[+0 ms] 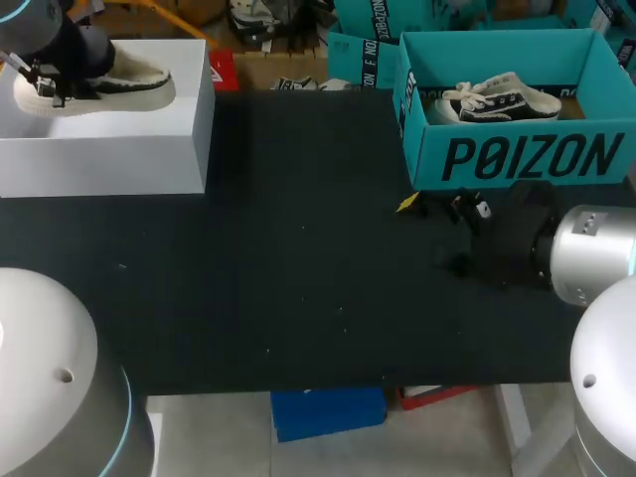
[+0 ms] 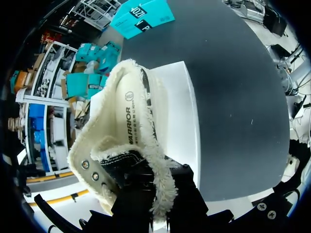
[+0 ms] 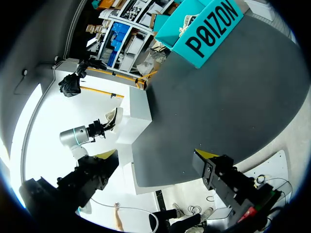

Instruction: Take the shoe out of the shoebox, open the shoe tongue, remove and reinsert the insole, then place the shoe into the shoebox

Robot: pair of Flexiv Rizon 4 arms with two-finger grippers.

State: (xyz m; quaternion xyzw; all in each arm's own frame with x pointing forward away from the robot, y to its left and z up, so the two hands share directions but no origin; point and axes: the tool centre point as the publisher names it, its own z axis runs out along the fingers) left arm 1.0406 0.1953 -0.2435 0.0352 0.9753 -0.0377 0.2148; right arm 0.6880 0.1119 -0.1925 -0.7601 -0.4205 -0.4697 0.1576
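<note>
On the far-left white block (image 1: 109, 149): left gripper (image 2: 158, 194) pinches fleece-lined shoe (image 2: 129, 126) | right gripper (image 3: 156, 158) spread wide above table (image 1: 298, 278), near side of shoebox (image 1: 517, 159).

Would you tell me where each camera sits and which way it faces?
Head: above and behind, looking down on the table; both arms show.
Left wrist: on the left arm, facing the fleece-lined shoe; left gripper shows.
Right wrist: on the right arm, facing across the table; open right gripper shows.
Head and right wrist share the teal shoebox.

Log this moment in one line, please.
left gripper: shut on shoe atop white block | right gripper: open, empty | shoebox: holds second shoe
</note>
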